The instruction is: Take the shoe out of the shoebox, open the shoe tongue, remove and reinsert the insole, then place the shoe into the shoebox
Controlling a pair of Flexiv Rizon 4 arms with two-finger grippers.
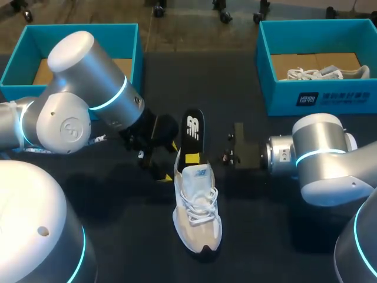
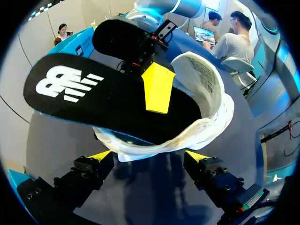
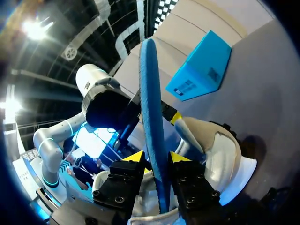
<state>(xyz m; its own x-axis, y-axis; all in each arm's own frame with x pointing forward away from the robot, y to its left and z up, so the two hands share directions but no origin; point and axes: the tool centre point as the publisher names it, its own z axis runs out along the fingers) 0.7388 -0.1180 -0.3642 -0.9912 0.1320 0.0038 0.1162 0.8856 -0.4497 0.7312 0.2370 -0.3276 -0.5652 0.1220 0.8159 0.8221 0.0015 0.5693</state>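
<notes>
As the shoe (image 1: 198, 212) sits on the dark table (image 1: 129, 236), right hand (image 3: 154, 158) straddles the insole (image 1: 192, 127), left hand (image 2: 149, 154) released.

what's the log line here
right hand: part open around insole | left hand: open beside shoe | insole: partly in shoe | shoe: on table

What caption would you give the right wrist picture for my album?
Right gripper straddling the insole edge-on, beside the white shoe.

A black foam insole (image 2: 108, 98) juts from a white mesh shoe's (image 2: 208, 89) heel opening, the right end effector's (image 2: 157, 84) yellow fingertip (image 2: 158, 93) atop it. The left end effector (image 2: 149, 155) gapes just behind, over the dark desk (image 2: 157, 192).
</notes>
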